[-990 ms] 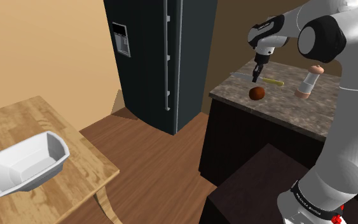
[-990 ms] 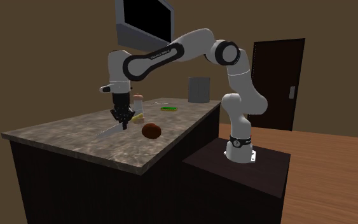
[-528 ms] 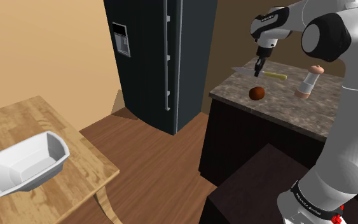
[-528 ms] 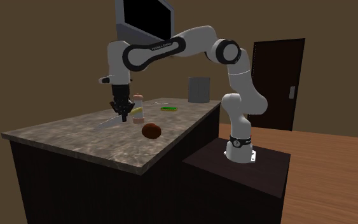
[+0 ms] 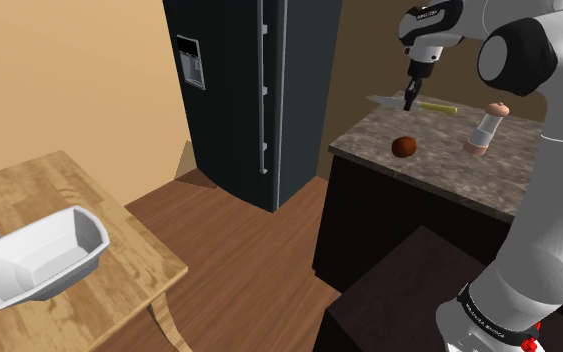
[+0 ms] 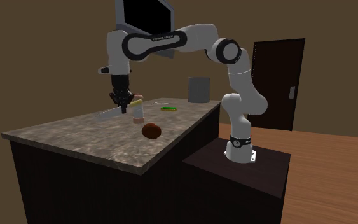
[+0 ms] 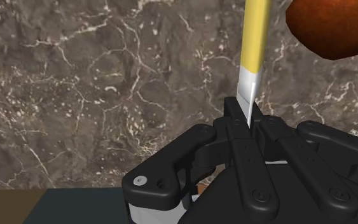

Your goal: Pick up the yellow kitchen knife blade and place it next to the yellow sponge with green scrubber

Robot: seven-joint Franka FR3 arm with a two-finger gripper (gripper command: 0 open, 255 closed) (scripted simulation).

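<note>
Main worry: the all-black two-finger gripper [image 6: 121, 105] pinches the yellow-handled kitchen knife [image 5: 435, 106] by its flat grey blade, right beside the handle, so it could pivot or slip out (thin metal, not much to bite on). It might also clip the pale grinder-shaped bottle [image 5: 482, 128] en route to the flat green-topped sponge [image 6: 168, 108]. Knife hangs roughly level above the dark marbled countertop [image 5: 449, 165], white arm [image 6: 190, 38] arched high, wrist pointing straight down
</note>
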